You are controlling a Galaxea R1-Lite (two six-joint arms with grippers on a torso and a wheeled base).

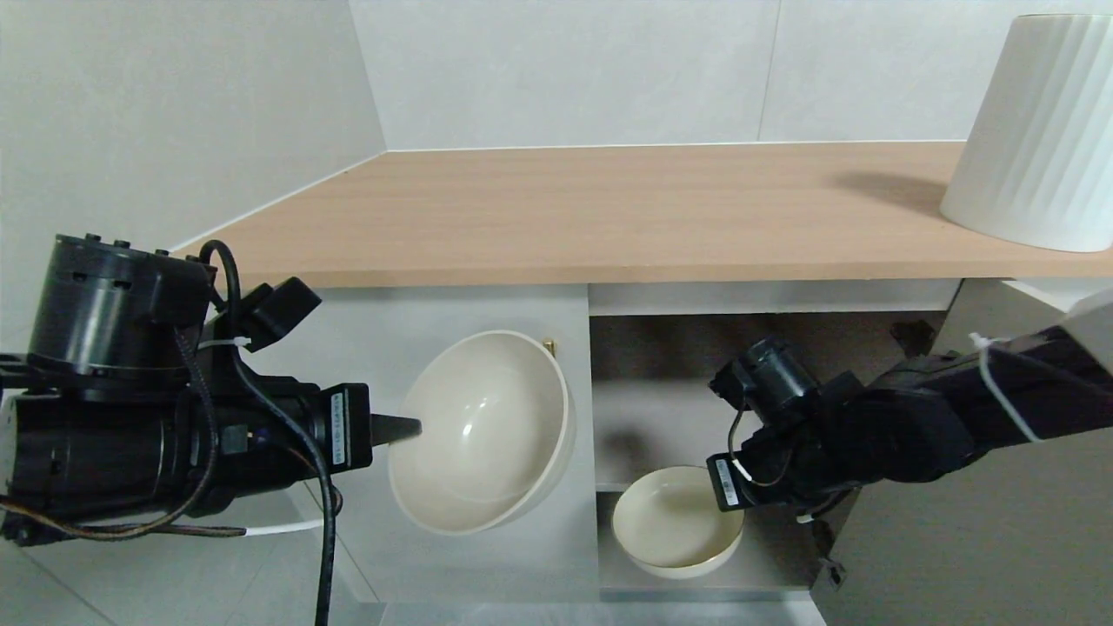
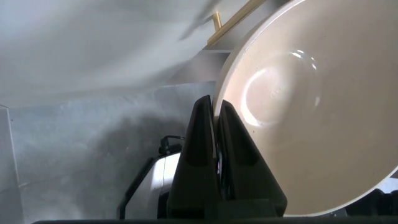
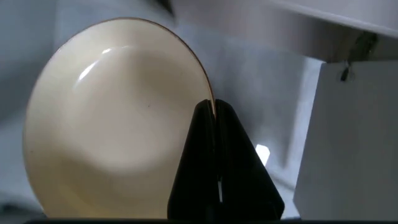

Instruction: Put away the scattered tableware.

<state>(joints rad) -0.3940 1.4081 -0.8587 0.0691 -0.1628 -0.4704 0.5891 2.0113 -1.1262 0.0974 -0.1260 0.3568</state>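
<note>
On my left arm, the left gripper [image 1: 409, 428] [image 2: 217, 118] has its jaws pinched together on the rim of the large cream bowl [image 1: 483, 430] [image 2: 311, 106]. The rim sits right between the two fingers, and the bowl stands out past the tips, tipped on edge with its hollow facing up toward the head camera. Just beyond that bowl is the closed cabinet door [image 1: 391, 348], and a small brass knob [image 1: 549, 346] peeks out past the bowl's far rim. On my right arm, the right gripper [image 1: 737, 509] [image 3: 214, 109] is likewise clamped, with its jaws closed on the rim of the small cream bowl [image 1: 674, 522] [image 3: 118, 112]. That bowl hangs off the fingertips toward the left gripper, in front of the open cabinet compartment [image 1: 661, 409]. Beside the right jaws, on the side away from the bowl, stands the open door panel [image 1: 974, 539] with its hinge. Above and behind both grippers runs the wooden countertop [image 1: 609, 209]. A white ribbed shade [image 1: 1039, 130] stands on it, well beyond the right gripper.
</note>
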